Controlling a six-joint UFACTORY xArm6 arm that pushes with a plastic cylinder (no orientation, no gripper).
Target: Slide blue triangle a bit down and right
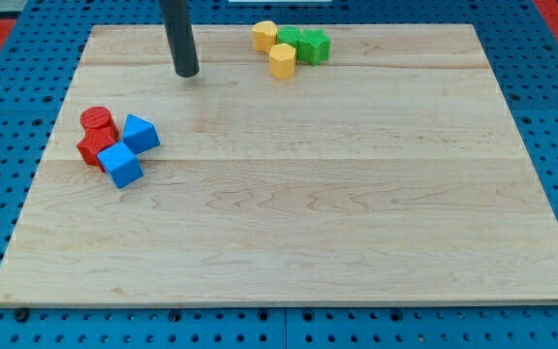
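The blue triangle (140,133) lies at the view's left on the wooden board (356,213). It touches a blue cube (120,165) just below-left of it. A red cylinder (98,121) and a second red block (92,148) sit pressed against their left side. My tip (186,73) rests on the board near the view's top. It is above and to the right of the blue triangle, apart from it and touching no block.
Two yellow blocks (264,36) (282,60) and two green blocks (290,39) (314,46) cluster at the view's top centre, right of my tip. A blue pegboard (8,145) surrounds the board.
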